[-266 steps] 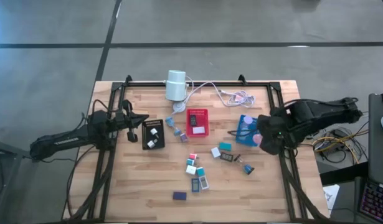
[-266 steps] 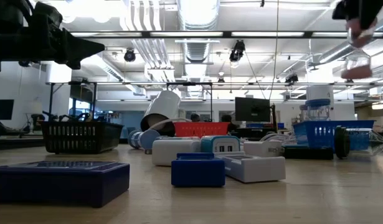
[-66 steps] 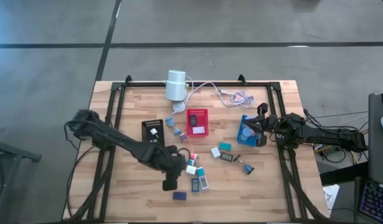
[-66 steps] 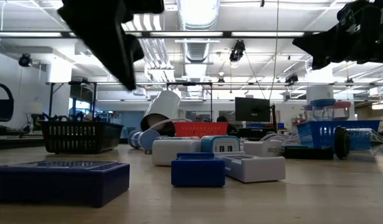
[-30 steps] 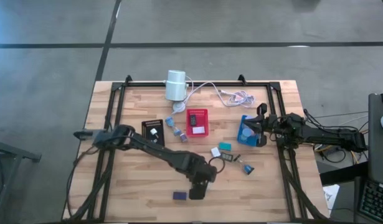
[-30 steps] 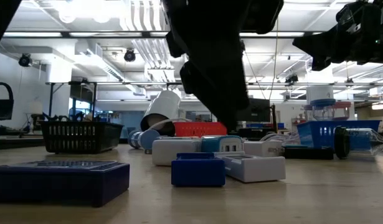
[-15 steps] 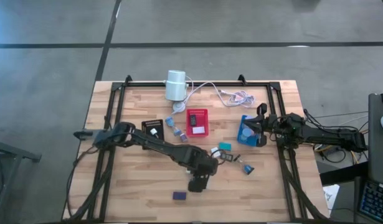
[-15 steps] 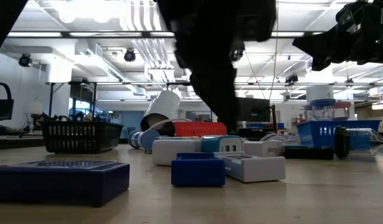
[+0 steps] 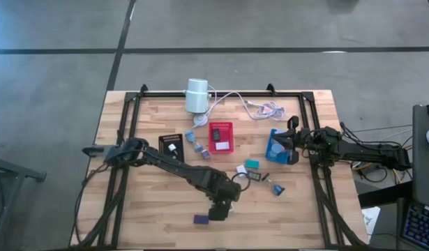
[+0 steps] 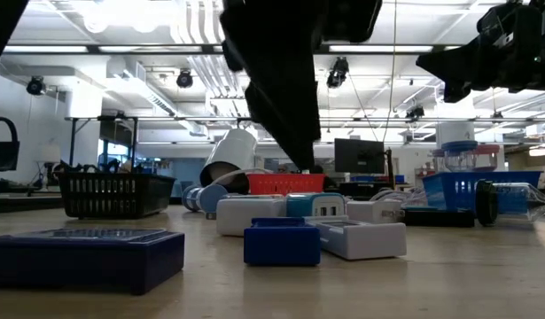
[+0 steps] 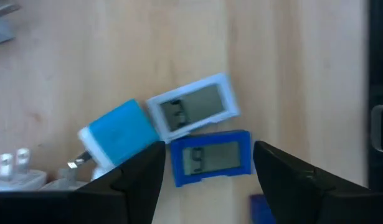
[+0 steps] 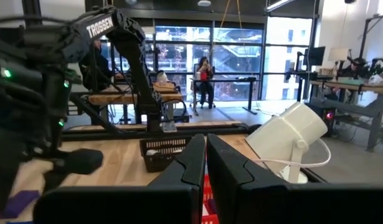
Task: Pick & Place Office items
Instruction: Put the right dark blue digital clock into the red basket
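Two small display blocks lie touching below the left end effector point(image 11: 207, 163), fingers apart; descending, it could nudge the pale one point(image 11: 192, 112) while seizing the blue point(image 11: 211, 157).

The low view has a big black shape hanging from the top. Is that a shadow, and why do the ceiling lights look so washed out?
Low view: no shadow, the left arm backlit into silhouette; the ceiling lights glare white. Left wrist view: soft blur, yet the blue display piece shows between open fingers.

Pale matt wood-plank table point(image 9: 151, 202); glossy plastic blue block point(image 11: 211, 157), smooth white cylinder point(image 9: 197, 95)
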Robot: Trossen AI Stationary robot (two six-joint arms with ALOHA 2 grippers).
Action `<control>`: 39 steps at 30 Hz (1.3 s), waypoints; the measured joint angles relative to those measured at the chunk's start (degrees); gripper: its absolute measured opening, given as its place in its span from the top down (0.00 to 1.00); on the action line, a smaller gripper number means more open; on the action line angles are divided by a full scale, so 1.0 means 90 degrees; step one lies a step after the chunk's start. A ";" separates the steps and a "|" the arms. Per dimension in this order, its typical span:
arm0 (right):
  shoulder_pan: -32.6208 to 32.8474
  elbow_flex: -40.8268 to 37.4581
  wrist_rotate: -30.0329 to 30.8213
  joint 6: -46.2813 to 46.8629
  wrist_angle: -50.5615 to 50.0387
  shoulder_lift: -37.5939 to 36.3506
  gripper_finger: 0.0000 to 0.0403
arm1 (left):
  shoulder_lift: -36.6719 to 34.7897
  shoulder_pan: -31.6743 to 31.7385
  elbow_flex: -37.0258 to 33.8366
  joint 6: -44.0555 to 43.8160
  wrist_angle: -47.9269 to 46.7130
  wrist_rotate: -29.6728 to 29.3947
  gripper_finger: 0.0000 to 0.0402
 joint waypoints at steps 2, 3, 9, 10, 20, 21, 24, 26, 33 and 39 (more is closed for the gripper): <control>0.0000 0.0000 0.0002 0.0087 0.0000 0.0000 0.97 | 0.0000 -0.0021 -0.0067 -0.0039 0.0048 -0.0047 0.37; 0.0000 0.0000 0.0002 0.0088 -0.0001 0.0001 0.97 | 0.0000 -0.0051 -0.0092 -0.0035 0.0048 -0.0047 0.35; 0.0000 0.0000 0.0000 0.0200 -0.0007 0.0010 0.97 | 0.0000 -0.0345 -0.0254 0.0064 0.0149 -0.0355 0.20; 0.0000 0.0000 -0.0002 0.0239 -0.0013 0.0010 0.97 | 0.0000 -0.0390 -0.0257 0.0064 0.0190 -0.0501 0.17; 0.0000 0.0000 -0.0010 0.0385 -0.0203 0.0053 0.97 | 0.0000 -0.0527 -0.0266 -0.0411 0.0439 -0.1109 0.01; 0.0000 0.0000 -0.0010 0.0385 -0.0235 0.0053 0.97 | 0.0000 -0.0539 -0.0266 -0.0471 0.0437 -0.1121 0.01; 0.0000 0.0000 -0.0012 0.0385 -0.0285 0.0053 0.97 | 0.0000 -0.0613 -0.0276 -0.0619 0.0439 -0.1117 0.01; 0.0000 0.0000 -0.0012 0.0385 -0.0294 0.0053 0.97 | -0.0002 -0.0654 -0.0324 -0.0720 0.0444 -0.1105 0.01; 0.0000 0.0000 -0.0017 0.0340 -0.0293 0.0053 0.97 | -0.0002 -0.0689 -0.0708 -0.0800 0.0633 -0.1110 0.01; 0.0000 0.0000 -0.0017 0.0339 -0.0294 0.0051 0.97 | -0.0002 -0.0657 -0.1180 -0.0593 0.1016 -0.1121 0.01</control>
